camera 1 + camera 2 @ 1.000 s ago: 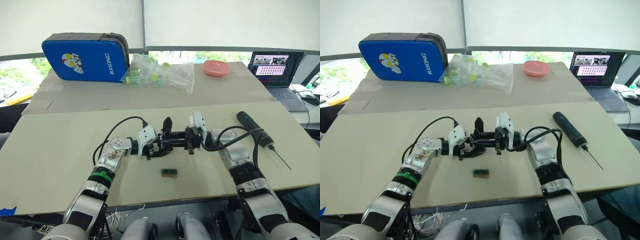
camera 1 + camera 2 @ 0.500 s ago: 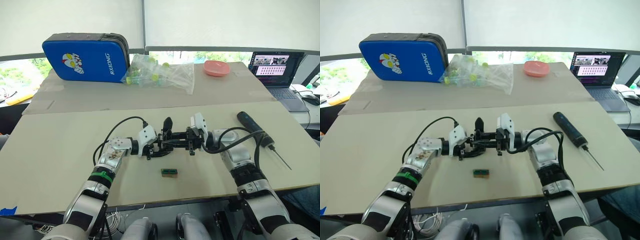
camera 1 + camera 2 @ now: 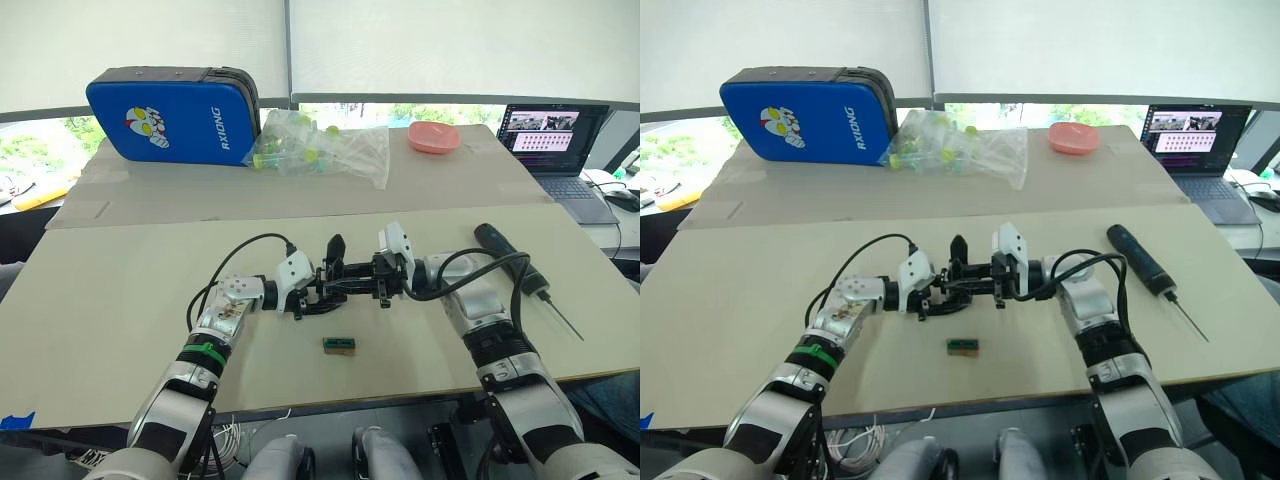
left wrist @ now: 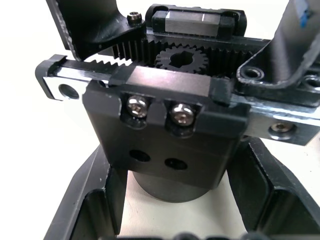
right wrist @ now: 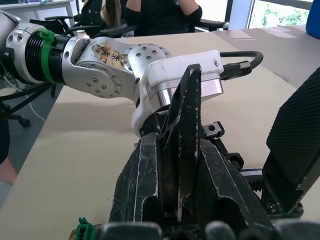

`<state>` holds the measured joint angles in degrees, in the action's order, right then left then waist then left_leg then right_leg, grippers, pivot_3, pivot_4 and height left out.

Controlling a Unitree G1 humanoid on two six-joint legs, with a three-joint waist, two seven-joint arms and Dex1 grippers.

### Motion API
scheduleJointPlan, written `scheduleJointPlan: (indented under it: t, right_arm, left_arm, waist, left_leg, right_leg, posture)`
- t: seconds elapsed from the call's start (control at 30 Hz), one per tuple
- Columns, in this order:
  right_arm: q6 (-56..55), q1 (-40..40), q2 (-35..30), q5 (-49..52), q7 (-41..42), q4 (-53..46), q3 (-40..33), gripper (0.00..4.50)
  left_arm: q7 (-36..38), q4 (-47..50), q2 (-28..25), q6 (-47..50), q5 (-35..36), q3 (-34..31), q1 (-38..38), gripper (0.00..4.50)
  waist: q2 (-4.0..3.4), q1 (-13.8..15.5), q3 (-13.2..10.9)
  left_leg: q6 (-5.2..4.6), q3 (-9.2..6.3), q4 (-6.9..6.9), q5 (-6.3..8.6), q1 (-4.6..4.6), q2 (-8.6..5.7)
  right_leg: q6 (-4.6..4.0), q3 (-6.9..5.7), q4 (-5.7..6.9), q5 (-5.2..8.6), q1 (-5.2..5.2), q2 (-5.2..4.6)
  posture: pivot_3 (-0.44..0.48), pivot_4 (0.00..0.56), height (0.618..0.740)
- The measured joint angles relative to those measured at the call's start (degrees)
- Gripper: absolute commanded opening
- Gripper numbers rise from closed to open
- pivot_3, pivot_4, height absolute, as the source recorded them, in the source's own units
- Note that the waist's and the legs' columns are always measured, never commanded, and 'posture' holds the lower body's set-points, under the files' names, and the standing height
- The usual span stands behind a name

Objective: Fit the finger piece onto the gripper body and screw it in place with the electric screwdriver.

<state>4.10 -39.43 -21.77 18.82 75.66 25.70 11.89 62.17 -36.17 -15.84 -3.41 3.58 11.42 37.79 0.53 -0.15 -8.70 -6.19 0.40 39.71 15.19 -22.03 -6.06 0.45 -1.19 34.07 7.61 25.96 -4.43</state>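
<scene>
Finger piece (image 5: 182, 145) stands pinched upright in our right tool (image 3: 385, 283), brought against the gripper body (image 4: 165, 130), which our left tool (image 3: 305, 293) clamps around its base above the middle of the surface (image 3: 120, 300) so the mounting holes face the incoming part; the electric screwdriver (image 3: 508, 257) waits near the right edge, the small green-and-black block (image 3: 339, 343) toward the front edge

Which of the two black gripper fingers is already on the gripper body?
The upright pointed finger rising from the gripper body. The loose finger piece is in the right gripper, not yet attached.
</scene>
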Motion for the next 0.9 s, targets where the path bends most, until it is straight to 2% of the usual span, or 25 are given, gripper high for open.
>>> scheduleJointPlan:
  t: [0.33, 0.4, 0.57, 0.6, 0.7, 0.9]
  right_arm:
    - [-0.6, -0.31, 0.0, -0.04, -0.16, -0.25, 0.04, 0.42]
    - [0.21, -0.12, -0.27, -0.14, -0.33, -1.52, -0.03, 1.45]
    - [9.88, 1.4, -2.48, 1.92, 0.72, -8.37, 0.38, 3.18]
    - [11.26, 1.41, -2.97, 2.63, 0.72, -10.32, 0.16, 3.52]
    - [13.17, 1.42, -4.49, 2.8, 0.35, -14.62, -0.22, 4.5]
    - [15.2, 2.68, -8.36, 2.87, -1.15, -18.56, -2.36, 4.5]
  left_arm:
    - [0.1, -0.06, 0.01, 0.0, 0.0, 0.0, 0.09, 2.31]
    - [0.24, -0.06, 0.07, 0.0, 0.04, 0.0, 0.19, 2.31]
    - [1.24, -0.08, 0.25, -0.14, 0.47, -0.06, 0.91, 2.31]
    - [1.38, -0.09, 0.32, -0.28, 0.65, -0.06, 0.97, 2.31]
    - [1.65, -0.77, 0.74, -0.42, 0.76, -0.04, 1.61, 2.31]
    - [1.55, -2.16, 1.45, -0.87, 0.82, -0.05, 2.41, 2.31]
  waist:
    - [0.0, 0.07, 0.0]
    - [0.0, 0.12, 0.0]
    - [-0.03, 0.58, -0.08]
    - [-0.03, 0.71, -0.08]
    - [-0.03, 1.03, -0.08]
    - [-0.01, 1.34, -0.09]
  left_leg:
    - [0.0, -0.01, 0.0, 0.0, -0.04, 0.0]
    - [0.0, 0.0, 0.0, 0.0, -0.1, 0.0]
    - [0.18, 0.01, 0.04, -0.11, -0.71, 0.0]
    - [0.49, 0.01, 0.06, -0.29, -0.91, -0.01]
    - [0.52, 0.01, 0.09, -0.32, -1.22, -0.02]
    - [0.45, 0.02, 0.11, -0.28, -1.31, -0.04]
  right_leg:
    - [0.0, 0.0, -0.01, 0.0, 0.03, 0.0]
    - [0.0, 0.0, 0.0, 0.0, 0.08, 0.0]
    - [-0.02, 0.01, 0.01, -0.01, 0.48, 0.0]
    - [-0.03, 0.01, 0.01, -0.02, 0.68, 0.0]
    - [-0.03, 0.0, 0.0, -0.02, 0.95, -0.02]
    - [-0.03, 0.0, -0.06, -0.02, 0.97, -0.06]
  posture:
    - [0.0, 0.15, 0.74]
    - [0.0, 0.15, 0.74]
    - [0.0, 0.15, 0.74]
    - [0.0, 0.15, 0.74]
    - [0.0, 0.15, 0.74]
    - [0.0, 0.15, 0.74]
